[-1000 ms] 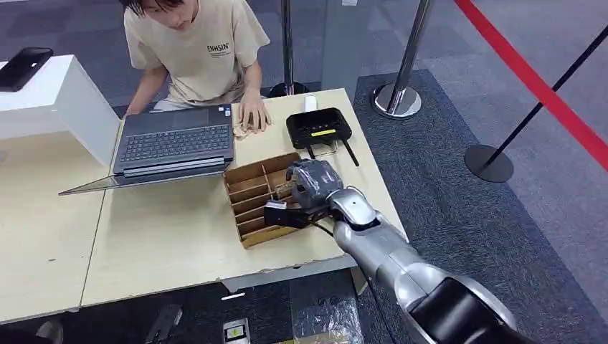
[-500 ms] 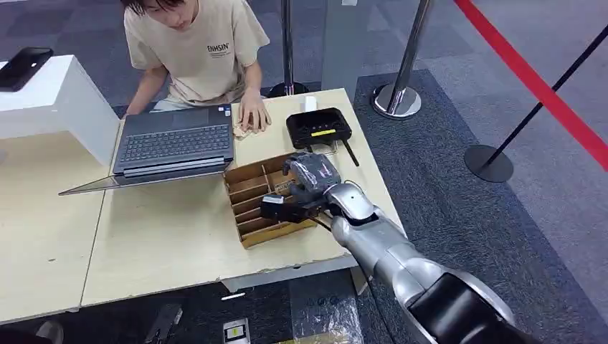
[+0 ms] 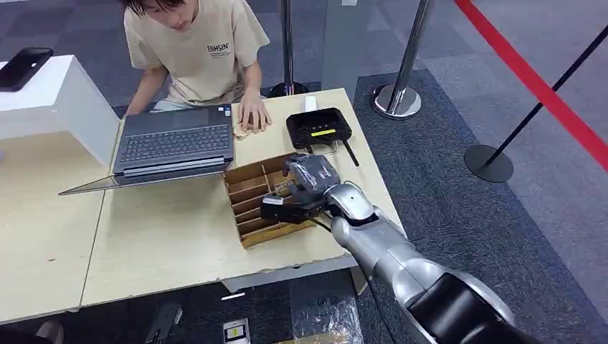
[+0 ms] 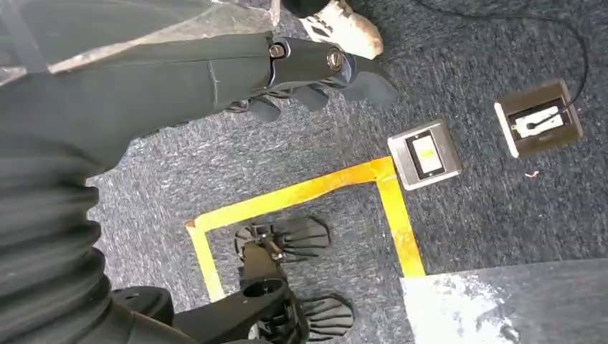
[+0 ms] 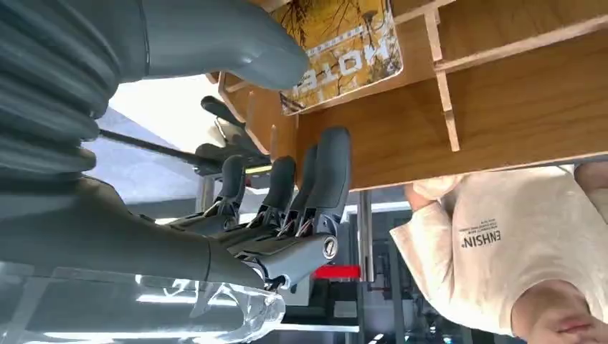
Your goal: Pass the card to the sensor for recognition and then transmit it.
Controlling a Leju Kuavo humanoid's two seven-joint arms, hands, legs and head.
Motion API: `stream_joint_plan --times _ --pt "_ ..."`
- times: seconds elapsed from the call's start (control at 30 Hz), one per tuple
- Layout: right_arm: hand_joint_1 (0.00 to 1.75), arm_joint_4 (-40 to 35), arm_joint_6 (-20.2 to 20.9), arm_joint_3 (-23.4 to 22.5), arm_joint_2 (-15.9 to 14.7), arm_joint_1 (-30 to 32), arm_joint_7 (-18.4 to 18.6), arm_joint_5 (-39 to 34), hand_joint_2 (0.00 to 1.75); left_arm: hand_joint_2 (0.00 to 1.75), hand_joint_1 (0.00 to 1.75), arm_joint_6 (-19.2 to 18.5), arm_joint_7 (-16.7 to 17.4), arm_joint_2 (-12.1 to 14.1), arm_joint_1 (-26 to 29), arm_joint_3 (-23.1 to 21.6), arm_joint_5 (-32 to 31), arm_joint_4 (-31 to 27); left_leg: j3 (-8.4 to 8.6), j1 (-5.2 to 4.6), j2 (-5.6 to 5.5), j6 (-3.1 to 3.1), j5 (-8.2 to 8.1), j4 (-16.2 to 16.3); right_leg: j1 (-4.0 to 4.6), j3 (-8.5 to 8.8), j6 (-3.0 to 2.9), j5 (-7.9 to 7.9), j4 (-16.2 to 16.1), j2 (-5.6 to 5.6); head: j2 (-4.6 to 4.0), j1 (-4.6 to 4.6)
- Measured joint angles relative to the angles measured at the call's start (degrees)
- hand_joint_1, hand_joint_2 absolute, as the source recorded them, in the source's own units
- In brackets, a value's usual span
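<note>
Yellow card (image 5: pixel 343 50) flat in cardboard tray (image 3: pixel 251 195), just beside right hand (image 3: pixel 290 204) thumb; fingers spread, nothing held. Left hand (image 4: pixel 315 75) hangs, fingers open, idle.

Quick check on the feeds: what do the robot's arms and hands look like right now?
The right arm is glossy silver in rounded segments, with a black section nearest the body. The right hand has a grey ribbed cover, a thick grey thumb and darker fingers, with clear plastic wrap at the wrist. The left hand looks dark grey, with the same ribbed cover.
</note>
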Motion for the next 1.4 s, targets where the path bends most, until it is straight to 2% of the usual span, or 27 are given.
stream_joint_plan --times 0.37,0.47,0.97,1.0,1.03,1.07,1.1,1.13,1.17,1.4 --pt "0.79 0.87 0.09 0.00 0.52 0.37 0.04 0.68 1.75 1.75 0.00 -0.11 0.07 -0.04 -0.13 0.02 0.13 -0.15 0.00 0.00 0.00 0.00 0.00 0.00 0.00 0.00 0.00 0.00 0.00 0.00 0.00 0.00" --pt "0.86 1.14 0.24 0.00 0.66 0.39 0.09 0.68 1.75 1.75 0.00 -0.15 0.09 -0.09 -0.19 0.02 0.07 -0.17 0.01 0.00 0.01 0.00 0.00 0.00 0.00 0.00 0.00 0.00 0.00 0.00 0.00 0.00" --pt "0.96 2.19 0.15 0.00 0.92 0.77 -0.02 0.66 1.75 1.75 0.00 -0.15 0.18 -0.42 -0.42 0.09 0.48 -0.17 0.00 0.00 0.00 0.00 0.00 0.00 0.00 0.00 0.00 0.00 0.00 0.00 0.00 0.00" --pt "1.12 2.23 0.15 0.02 0.92 0.80 -0.02 0.66 1.75 1.75 0.00 -0.15 0.18 -0.42 -0.42 0.09 0.50 -0.17 0.00 0.00 0.00 0.00 0.00 0.00 0.00 0.00 0.00 0.00 0.00 0.00 0.00 0.00" --pt "1.12 2.23 0.15 0.02 0.92 0.80 -0.09 0.66 1.75 1.75 0.00 -0.15 0.20 -0.42 -0.42 0.09 0.50 -0.17 0.00 0.00 0.00 0.00 0.00 0.00 0.00 -0.01 0.00 0.00 0.00 0.00 0.00 0.00" --pt "1.41 2.25 0.15 0.00 0.90 0.80 -0.09 0.66 1.75 1.75 0.00 -0.15 0.20 -0.42 -0.42 0.09 0.50 -0.17 0.01 0.00 0.00 0.00 0.00 0.00 0.00 0.00 0.00 0.00 0.00 0.00 0.00 0.00" --pt "1.59 2.25 0.15 0.00 0.87 0.81 -0.09 0.63 1.75 1.75 0.00 -0.15 0.20 -0.42 -0.42 0.09 0.50 -0.17 0.00 0.00 0.00 0.00 0.00 0.00 0.00 0.00 0.00 0.00 0.00 0.00 0.00 0.00" --pt "1.59 2.27 0.13 0.00 0.87 0.81 -0.11 0.61 1.75 1.75 0.00 -0.15 0.24 -0.42 -0.42 0.09 0.50 -0.17 0.00 0.00 0.00 0.00 0.00 0.00 0.00 -0.01 0.00 0.00 0.00 0.00 0.00 0.00" --pt "1.75 2.29 0.13 0.00 0.85 0.81 -0.13 0.59 1.75 1.75 0.00 -0.13 0.33 -0.42 -0.42 0.11 0.50 -0.17 0.01 0.00 0.00 0.00 0.00 0.00 0.00 0.00 0.00 0.00 0.00 0.00 0.00 0.00" --pt "1.75 2.25 -0.31 0.00 0.76 0.90 -0.55 -0.13 1.75 1.75 0.00 0.09 0.33 -0.42 -0.41 0.13 0.50 -0.17 0.03 0.00 0.02 0.00 0.00 0.00 0.00 0.01 0.00 0.00 0.00 0.01 0.00 0.00"
